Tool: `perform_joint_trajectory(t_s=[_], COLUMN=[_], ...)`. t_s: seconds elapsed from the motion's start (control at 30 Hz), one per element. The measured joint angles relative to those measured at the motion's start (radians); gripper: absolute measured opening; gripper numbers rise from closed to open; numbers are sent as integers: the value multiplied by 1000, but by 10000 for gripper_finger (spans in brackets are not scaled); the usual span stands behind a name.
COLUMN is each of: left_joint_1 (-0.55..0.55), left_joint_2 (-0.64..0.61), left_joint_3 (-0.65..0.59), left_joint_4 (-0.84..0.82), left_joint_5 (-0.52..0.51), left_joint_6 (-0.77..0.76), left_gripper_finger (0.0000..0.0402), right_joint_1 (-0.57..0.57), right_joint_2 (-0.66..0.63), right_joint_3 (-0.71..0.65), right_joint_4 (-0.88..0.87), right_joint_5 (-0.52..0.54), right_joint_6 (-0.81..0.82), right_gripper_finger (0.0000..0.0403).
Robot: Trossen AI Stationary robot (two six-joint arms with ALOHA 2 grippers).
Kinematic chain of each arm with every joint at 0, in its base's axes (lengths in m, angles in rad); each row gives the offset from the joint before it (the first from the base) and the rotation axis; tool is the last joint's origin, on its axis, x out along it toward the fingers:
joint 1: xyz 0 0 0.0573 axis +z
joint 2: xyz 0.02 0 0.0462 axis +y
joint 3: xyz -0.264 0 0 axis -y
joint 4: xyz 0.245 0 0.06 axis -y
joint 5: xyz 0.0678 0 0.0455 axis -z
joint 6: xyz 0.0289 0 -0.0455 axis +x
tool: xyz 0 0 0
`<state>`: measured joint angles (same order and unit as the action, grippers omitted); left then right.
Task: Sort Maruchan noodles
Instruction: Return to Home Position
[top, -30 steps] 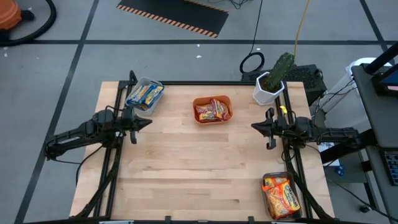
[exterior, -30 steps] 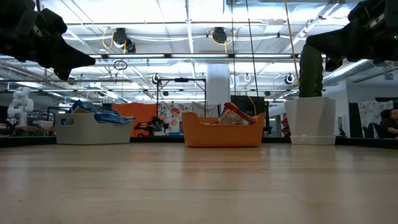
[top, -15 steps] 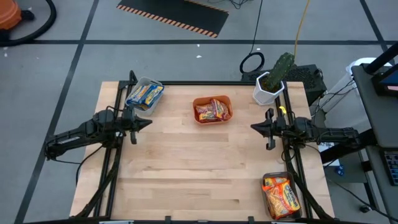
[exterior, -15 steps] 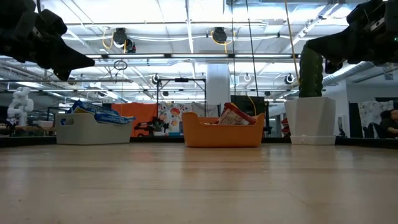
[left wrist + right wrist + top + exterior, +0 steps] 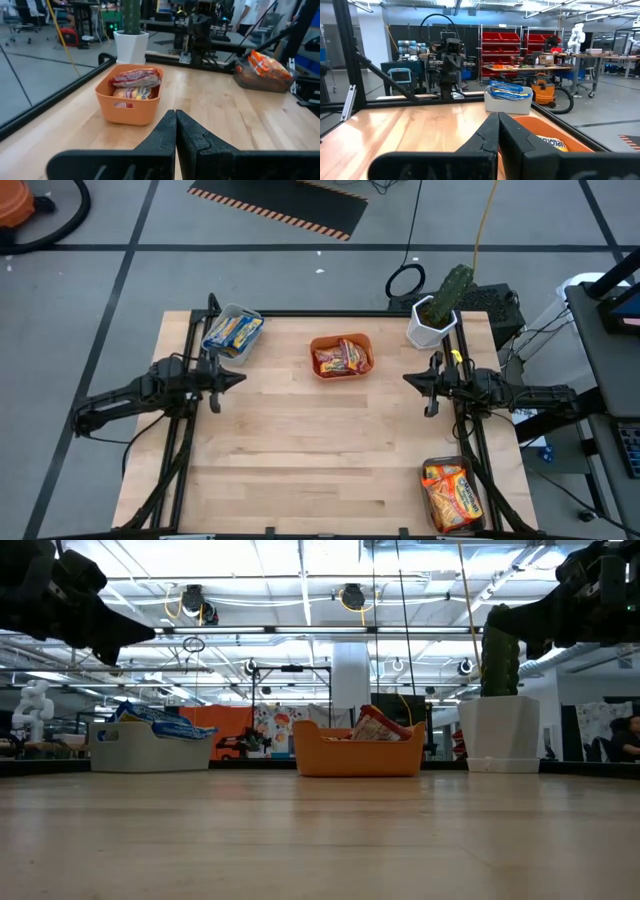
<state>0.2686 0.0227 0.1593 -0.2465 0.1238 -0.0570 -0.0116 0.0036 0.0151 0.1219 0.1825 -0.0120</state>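
Left tool (image 5: 236,376) and right tool (image 5: 408,381), both closed and empty, hang at opposite worktop (image 5: 320,450) sides, well apart from noodles (image 5: 135,78) in the bins (image 5: 127,112).

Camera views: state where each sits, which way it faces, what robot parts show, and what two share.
High view: above the table, facing straight down; both arms, left gripper and right gripper.
Low view: tabletop height, facing level across into the room; arm parts in both upper corners.
Left wrist view: on the left arm, facing the orange bin; own shut fingers show.
Right wrist view: on the right arm, facing the grey bin; own shut fingers show.
Shared: high and left wrist views show the orange bin.
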Motion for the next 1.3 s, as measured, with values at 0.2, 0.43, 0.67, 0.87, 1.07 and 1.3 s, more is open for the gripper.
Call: perform_joint_trajectory(t_s=[0.2, 0.43, 0.67, 0.87, 1.07, 1.3], left_joint_1=[-31, -81, -178, -234, -239, -239], left_joint_2=[0, 3, 6, 6, 10, 10], left_joint_3=[-87, -141, -148, -148, -148, -148], left_joint_4=[130, 244, 261, 260, 262, 260], left_joint_5=[-26, -94, -129, -150, -177, -169], left_joint_6=[-1, 24, -5, 22, 24, 27], left_gripper_finger=[1, 1, 1, 1, 1, 1], right_joint_1=[0, 0, 0, 0, 0, 0], right_joint_2=[0, 0, 0, 0, 0, 0], right_joint_3=[0, 0, 0, 0, 0, 0], right_joint_4=[0, 0, 0, 0, 0, 0], right_joint_5=[0, 0, 0, 0, 0, 0], right_joint_6=[0, 0, 0, 0, 0, 0], right_gripper_finger=[0, 0, 0, 0, 0, 0])
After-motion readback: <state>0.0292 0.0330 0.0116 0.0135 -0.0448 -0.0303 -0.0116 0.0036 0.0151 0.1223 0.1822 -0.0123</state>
